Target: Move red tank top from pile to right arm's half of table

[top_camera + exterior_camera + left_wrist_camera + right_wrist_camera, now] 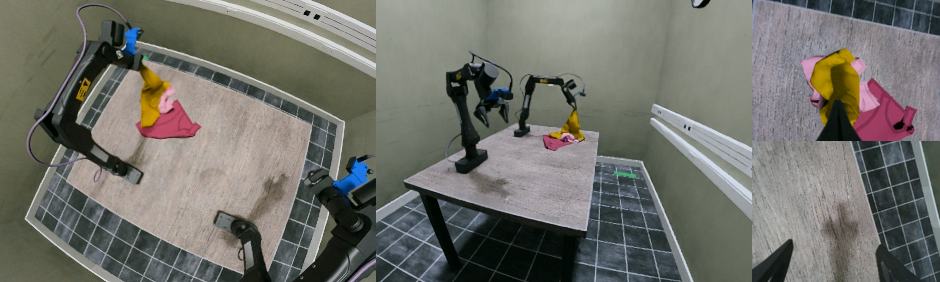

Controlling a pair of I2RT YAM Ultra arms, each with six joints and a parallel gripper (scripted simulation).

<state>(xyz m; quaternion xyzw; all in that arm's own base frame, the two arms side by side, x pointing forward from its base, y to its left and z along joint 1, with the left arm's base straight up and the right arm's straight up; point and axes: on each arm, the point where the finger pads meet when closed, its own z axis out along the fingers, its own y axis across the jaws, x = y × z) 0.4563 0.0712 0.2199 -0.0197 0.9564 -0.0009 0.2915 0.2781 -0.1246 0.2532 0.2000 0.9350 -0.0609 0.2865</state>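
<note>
The red tank top [172, 125] [554, 143] [878, 121] lies flat on the table at the pile, its upper part under the yellow and pink pieces. My left gripper [142, 63] [575, 107] [836, 103] is shut on the yellow garment [149, 102] [572, 126] [819, 75], which hangs down from the fingers with its lower part on the pile. A pink piece [165, 102] [567, 136] [809, 67] lies crumpled beneath and beside the yellow one, touching the red tank top. My right gripper [496, 123] [837, 245] is open and empty, high above the other half of the table.
The table [225, 150] [541, 185] [780, 38] [809, 197] has its edge a short way beyond the pile. The right arm's base [228, 221] [471, 161] and the left arm's base [133, 175] [522, 131] stand along one long side.
</note>
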